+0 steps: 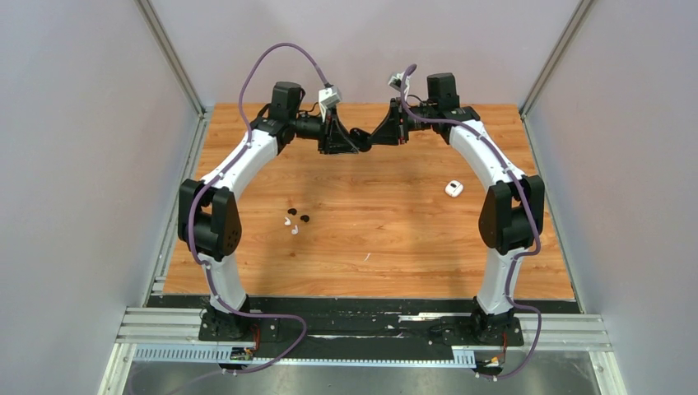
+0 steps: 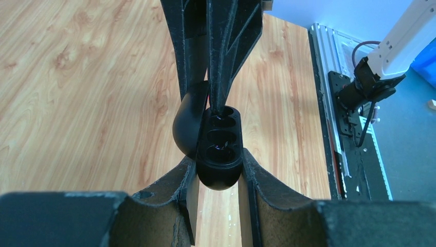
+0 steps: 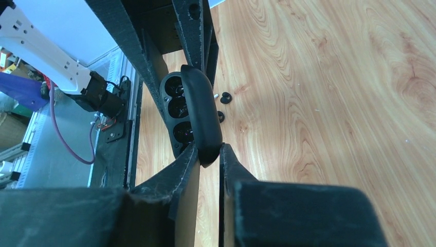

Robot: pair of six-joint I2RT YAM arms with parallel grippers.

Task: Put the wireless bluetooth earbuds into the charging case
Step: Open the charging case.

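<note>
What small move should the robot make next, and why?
Probably the left end effector should let go of the case body: the black case, also held by the right end effector, is open with empty sockets, and the earbuds lie on the table.

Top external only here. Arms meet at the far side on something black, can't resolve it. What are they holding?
Observer: A black charging case with its lid open. The left jaws clamp its body on both sides.
Operator: Right arm?
Observer: The right jaws are closed on the lid, gripping it near one end.
Operator: Anything loaded?
Observer: The left wrist view looks straight into the wells. They are dark and glossy, with no earbud visible in them.
</note>
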